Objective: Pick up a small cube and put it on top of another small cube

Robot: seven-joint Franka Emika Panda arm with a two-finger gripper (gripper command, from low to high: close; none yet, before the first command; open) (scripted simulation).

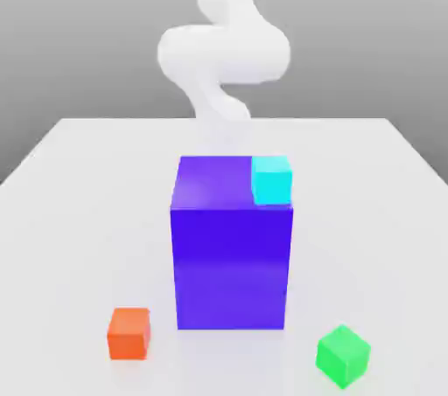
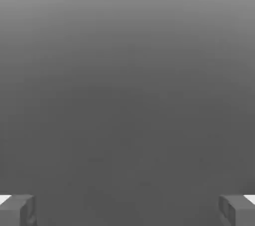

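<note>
Landmark: big blue block (image 1: 231, 265). Cyan cube (image 1: 272, 181) on its top, at the exterior view's right edge. Orange cube (image 1: 129, 334) near block's left in that view, green cube (image 1: 343, 357) near its right. Gripper (image 2: 127, 211) fingers apart.

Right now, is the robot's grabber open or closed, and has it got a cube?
Gripper: open, its fingers wide apart, holding nothing.
</note>
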